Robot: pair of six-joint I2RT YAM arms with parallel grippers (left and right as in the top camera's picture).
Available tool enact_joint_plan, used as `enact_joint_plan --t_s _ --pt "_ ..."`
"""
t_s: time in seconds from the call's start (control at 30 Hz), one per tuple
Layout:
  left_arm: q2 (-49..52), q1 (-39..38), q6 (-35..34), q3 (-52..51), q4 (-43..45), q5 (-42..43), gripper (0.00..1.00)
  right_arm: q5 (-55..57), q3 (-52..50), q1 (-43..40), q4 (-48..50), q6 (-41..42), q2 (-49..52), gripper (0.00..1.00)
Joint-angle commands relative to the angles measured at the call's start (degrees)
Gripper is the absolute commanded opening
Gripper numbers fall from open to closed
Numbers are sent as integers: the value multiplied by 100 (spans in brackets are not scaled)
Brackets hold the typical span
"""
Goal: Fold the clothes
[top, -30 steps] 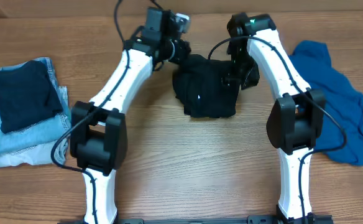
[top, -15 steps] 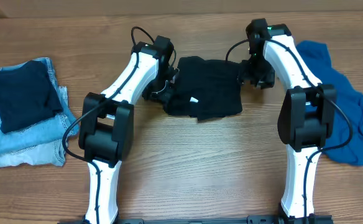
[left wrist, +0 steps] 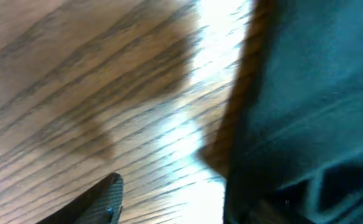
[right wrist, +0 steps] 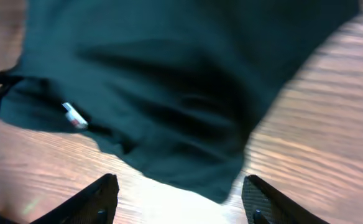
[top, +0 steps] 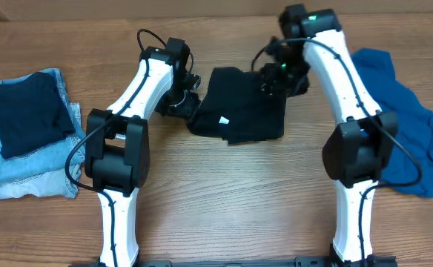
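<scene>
On the table (top: 224, 193), rumpled black shirt (top: 242, 107)

The left arm (top: 139, 83) and the right arm (top: 336, 70) both go up from the bottom of the frame and bend in toward the top middle. The left gripper (top: 184, 99) points down with its fingers (left wrist: 104, 196) apart. The right gripper (right wrist: 181, 202) points down, fingers (right wrist: 101, 196) wide apart, holding nothing.

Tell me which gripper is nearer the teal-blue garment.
Right. The right gripper is over the black shirt's side facing the teal-blue garment; the left gripper is at its far side.
</scene>
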Motion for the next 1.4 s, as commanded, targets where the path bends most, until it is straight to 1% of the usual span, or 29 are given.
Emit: enact_joint_plan --t_s 0.0,0.17,0.3,0.33,0.43,0.5,0.53,0.57,0.6,0.63,0.67,0.8,0.83,0.93,1.03,1.1,1.13,1.17,1.2,1.3,1.37 --pt "22 9 109 153 20 820 59 249 -68 262 254 68 -195 68" --pt "-170 125 -157 756 59 748 60 267 -151 264 229 278 -22 66" --pt "-170 262 -212 758 59 748 60 269 -811 306 520 317 -13 59" --pt "-170 326 -214 758 61 750 60 269 -1067 304 610 398 -13 54" --pt "-170 422 -214 758 59 750 61 245 -1650 334 922 407 -13 54" --pt "-170 448 -214 758 70 750 61 251 -1864 415 957 398 -13 54" --pt "-170 448 -214 758 87 750 61 271 -1880 435 960 402 -13 52" --pt "-170 448 -214 758 101 750 61 273 -1880 442 1003 407 -13 43" --pt "-170 448 -214 758 98 750 61 275 -1880 442 1021 407 -13 26" --pt "-170 448 -212 758 94 750 62 310 -1880 442 1012 409 -13 13" --pt "-170 448 -214 758 94 750 62 411 -1878 420 931 411 -13 4" --pt "-170 448 -212 758 101 748 62 1027 -1661 262 297 476 -227 4" --pt "-170 448 -212 758 98 750 62 1298 -1617 219 214 651 -341 4" --pt "-170 448 -212 758 96 750 62 1558 -1593 50 245 678 -743 4" --pt "-170 448 -212 758 83 750 62 1628 -1609 -61 238 557 -796 4" --pt "-170 448 -212 758 76 748 63 2153 -1609 -122 365 872 -796 5" --pt "-170 448 -212 758 76 748 63 2203 -1609 -142 463 876 -796 6" --pt "-170 448 -212 758 76 750 63 2203 -1609 -162 581 874 -796 13" --pt "-170 448 -212 758 74 750 63 2238 -1609 -175 717 852 -796 28" --pt "-170 448 -212 758 37 750 63 2413 -1792 -249 1467 857 -774 33" --pt "-170 448 -212 758 -31 748 63 2406 -2017 -280 1840 861 -772 33"
